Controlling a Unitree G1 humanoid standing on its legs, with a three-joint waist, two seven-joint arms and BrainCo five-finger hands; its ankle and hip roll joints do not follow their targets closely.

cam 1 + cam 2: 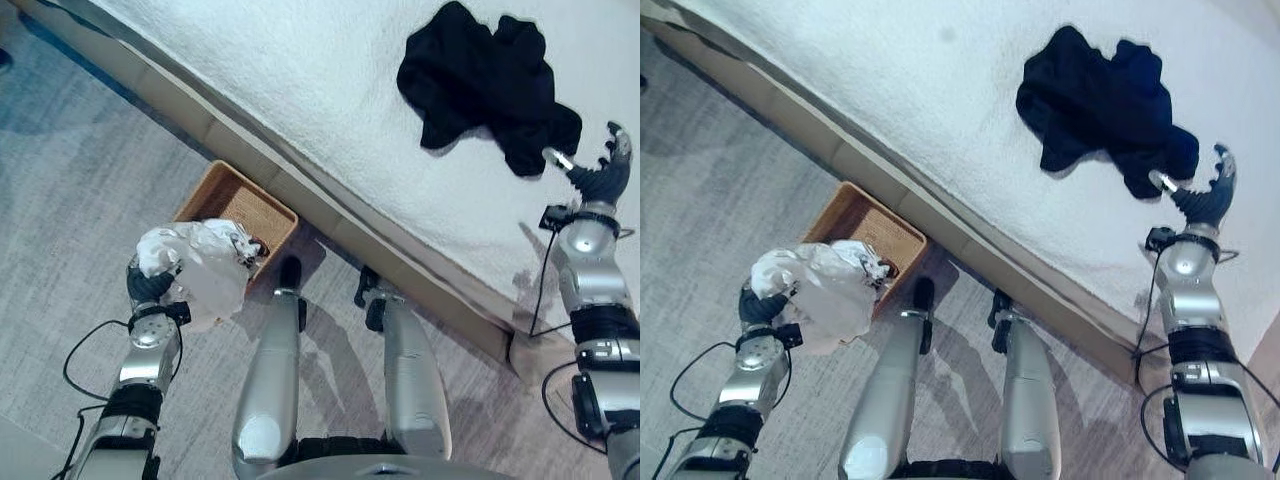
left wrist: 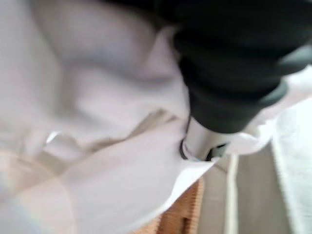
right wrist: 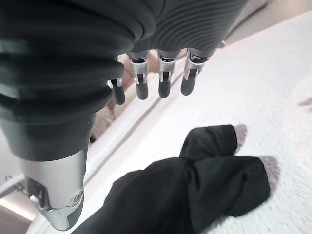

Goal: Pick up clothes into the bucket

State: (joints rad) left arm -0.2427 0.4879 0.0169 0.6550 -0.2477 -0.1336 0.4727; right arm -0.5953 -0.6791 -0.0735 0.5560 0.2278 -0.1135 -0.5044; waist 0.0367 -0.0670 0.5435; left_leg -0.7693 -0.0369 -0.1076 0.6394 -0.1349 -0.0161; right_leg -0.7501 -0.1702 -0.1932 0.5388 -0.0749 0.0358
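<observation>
From the left eye view, the left hand (image 1: 150,283) is clutching a crumpled white garment (image 1: 205,268), its fingers curled into the cloth, and is holding the bundle just over the near corner of the woven basket (image 1: 225,200). The basket is sitting on the grey carpet (image 1: 70,190), tight against the side of the bed (image 1: 300,80). On the bed's white cover, well away from the basket, a black garment (image 1: 485,85) is lying in a rumpled heap. The right hand (image 1: 598,170) is hovering at the heap's edge farthest from the basket, fingers spread and relaxed, gripping nothing.

The right eye view is showing the same layout: the white garment is hanging from the left hand at the basket's near corner, part of it draping down outside the rim, and the right hand is standing open just beside the black garment.

In the left wrist view, white cloth is bunching all around the hand's dark cover, and a strip of the basket's weave is peeking out beneath the cloth.

In the right wrist view, the right hand's fingers (image 3: 164,83) are pointing out straight and apart above the black garment, not touching it, with the bed's white cover lying around it.
</observation>
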